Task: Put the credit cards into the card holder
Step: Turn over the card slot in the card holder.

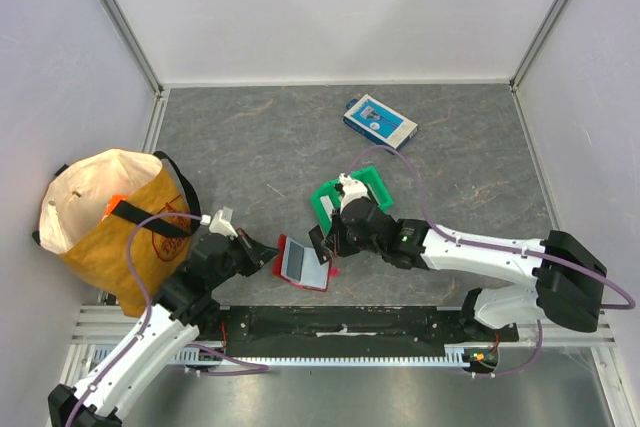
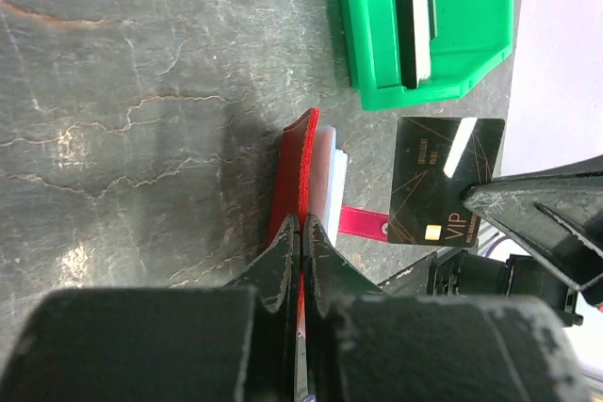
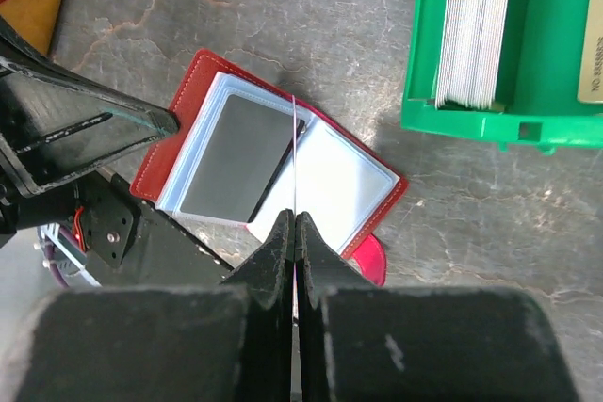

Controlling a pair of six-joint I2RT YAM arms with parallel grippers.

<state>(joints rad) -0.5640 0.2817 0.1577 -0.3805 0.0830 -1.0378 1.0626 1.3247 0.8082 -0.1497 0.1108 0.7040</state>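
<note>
The red card holder point(image 1: 303, 263) is held open above the table, its clear inner sleeves facing up point(image 3: 339, 181). My left gripper point(image 1: 271, 251) is shut on the holder's red cover at its left edge point(image 2: 292, 167). My right gripper point(image 1: 322, 244) is shut on a black credit card point(image 2: 443, 181) marked VIP and holds it on edge just above the holder's middle fold. In the right wrist view the card point(image 3: 294, 152) shows as a thin line over the sleeves. More credit cards point(image 3: 476, 25) stand stacked in the green bin point(image 3: 551, 44).
The green bin point(image 1: 372, 179) sits just behind the right gripper. A blue-and-white box point(image 1: 380, 119) lies at the back right. A yellow and white bag point(image 1: 115, 217) stands at the left, close to the left arm.
</note>
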